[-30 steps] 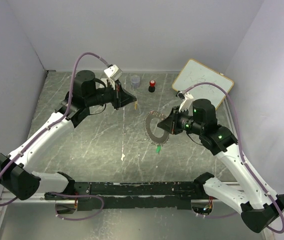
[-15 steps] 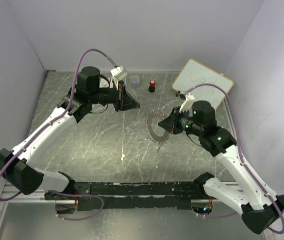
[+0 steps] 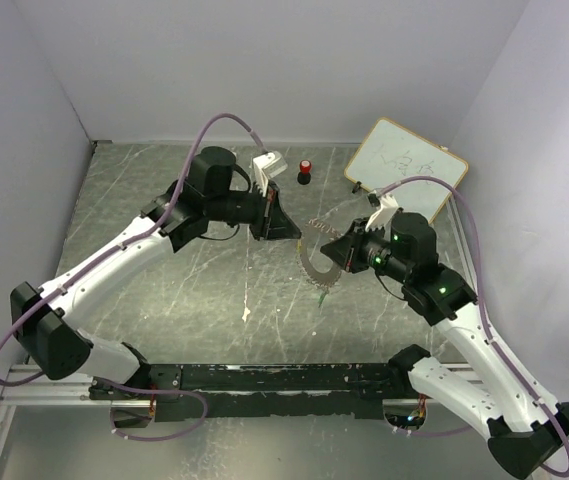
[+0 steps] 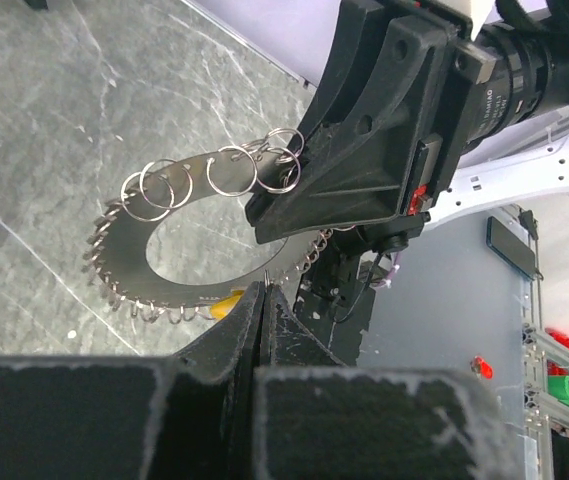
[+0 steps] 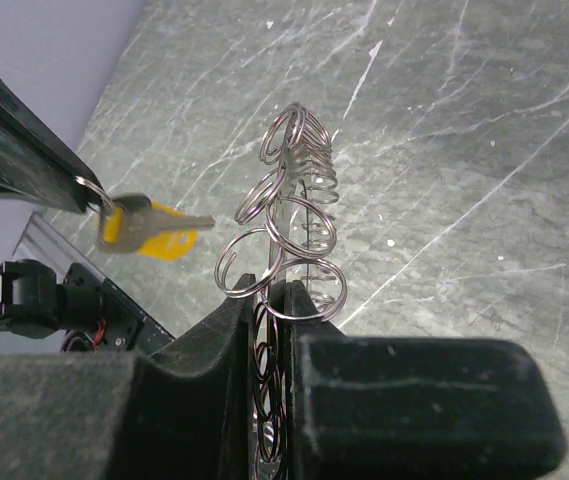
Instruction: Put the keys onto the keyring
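Right wrist view: the keyring (image 5: 302, 215) is standing edge-on at frame centre, and the right gripper (image 5: 276, 292) is clamping its lower rim. To its left, the yellow-orange key (image 5: 152, 233) is hanging by its small loop from the clenched left gripper (image 5: 69, 172), near the ring but apart. In the top external view, the green key (image 3: 321, 297) is dangling at the keyring's lower edge, and a red-capped knob (image 3: 305, 170) is sitting well apart, upper centre.

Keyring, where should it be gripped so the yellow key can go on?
Pinch the flat band across its faces, edge-on from the rim, as the right gripper does. The keyring is thin and fringed with loops; this leaves the far loops free for the yellow key held by the left gripper.
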`<action>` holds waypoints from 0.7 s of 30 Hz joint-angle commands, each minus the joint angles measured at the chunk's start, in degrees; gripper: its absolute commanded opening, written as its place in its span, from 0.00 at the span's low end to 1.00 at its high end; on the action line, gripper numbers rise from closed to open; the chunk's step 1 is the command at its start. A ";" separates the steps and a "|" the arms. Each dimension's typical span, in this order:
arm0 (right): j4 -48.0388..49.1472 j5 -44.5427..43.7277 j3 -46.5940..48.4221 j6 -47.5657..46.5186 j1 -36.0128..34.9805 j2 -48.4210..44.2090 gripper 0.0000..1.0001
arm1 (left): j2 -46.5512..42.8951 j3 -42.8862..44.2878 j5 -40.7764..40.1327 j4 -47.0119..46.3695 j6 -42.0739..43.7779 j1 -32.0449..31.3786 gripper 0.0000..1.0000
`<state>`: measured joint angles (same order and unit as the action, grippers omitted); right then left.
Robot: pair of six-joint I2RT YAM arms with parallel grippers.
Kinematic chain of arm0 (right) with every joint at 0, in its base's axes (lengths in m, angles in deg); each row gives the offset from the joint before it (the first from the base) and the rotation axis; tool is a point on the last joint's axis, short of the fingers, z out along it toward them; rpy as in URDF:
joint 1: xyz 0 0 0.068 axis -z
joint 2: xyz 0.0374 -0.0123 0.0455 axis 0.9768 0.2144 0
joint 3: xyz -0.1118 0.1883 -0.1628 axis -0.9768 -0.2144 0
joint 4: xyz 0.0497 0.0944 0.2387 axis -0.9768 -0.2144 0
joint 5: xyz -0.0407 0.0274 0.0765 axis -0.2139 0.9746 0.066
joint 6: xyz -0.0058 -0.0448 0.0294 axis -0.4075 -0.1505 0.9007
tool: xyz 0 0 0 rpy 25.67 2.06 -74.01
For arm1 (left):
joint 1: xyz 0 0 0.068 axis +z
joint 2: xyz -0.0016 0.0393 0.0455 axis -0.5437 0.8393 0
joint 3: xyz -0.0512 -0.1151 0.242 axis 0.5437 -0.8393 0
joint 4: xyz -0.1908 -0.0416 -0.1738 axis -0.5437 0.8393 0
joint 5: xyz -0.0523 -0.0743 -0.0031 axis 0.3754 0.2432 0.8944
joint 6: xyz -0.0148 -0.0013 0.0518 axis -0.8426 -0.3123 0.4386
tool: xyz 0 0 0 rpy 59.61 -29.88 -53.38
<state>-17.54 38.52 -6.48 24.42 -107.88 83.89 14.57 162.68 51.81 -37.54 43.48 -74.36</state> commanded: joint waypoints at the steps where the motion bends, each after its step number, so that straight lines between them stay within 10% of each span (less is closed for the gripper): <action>1: 3.51 -1.25 -0.24 0.66 -0.41 -1.32 0.00 | 1.03 1.32 -3.67 0.27 -3.97 -1.94 0.07; 21: 4.38 -2.11 -1.70 0.59 -0.67 -2.92 0.00 | 5.82 5.44 -5.58 2.53 -4.99 -2.35 0.07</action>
<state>-15.83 37.19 -8.40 24.60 -108.12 82.19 19.41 165.33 46.48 -35.96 39.13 -76.40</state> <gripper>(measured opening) 0.087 0.074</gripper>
